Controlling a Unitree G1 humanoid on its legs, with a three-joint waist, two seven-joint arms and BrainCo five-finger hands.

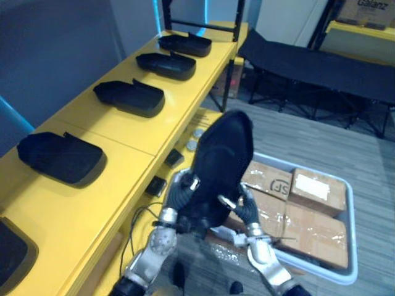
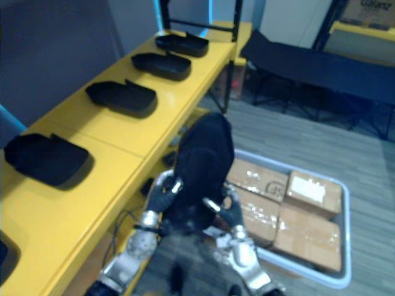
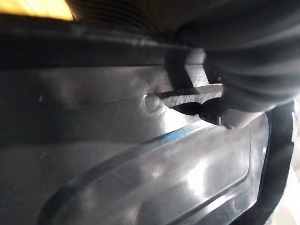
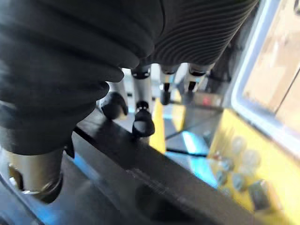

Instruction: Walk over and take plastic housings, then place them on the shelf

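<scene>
Plastic housing (image 1: 221,161), black, stands upright between your hands: left hand (image 1: 176,197) and right hand (image 1: 249,213) each curl round an edge of it. Just right of your right hand sits a tray (image 1: 352,216) of cardboard boxes (image 1: 315,231). Left of your left hand and beyond it, the yellow shelf (image 1: 185,98) carries other housings (image 1: 129,97) in a row.

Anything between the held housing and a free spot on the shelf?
Nothing visible. The housing, gripped by the left hand and right hand, hangs just off the shelf edge, beside a bare stretch of its top.
</scene>
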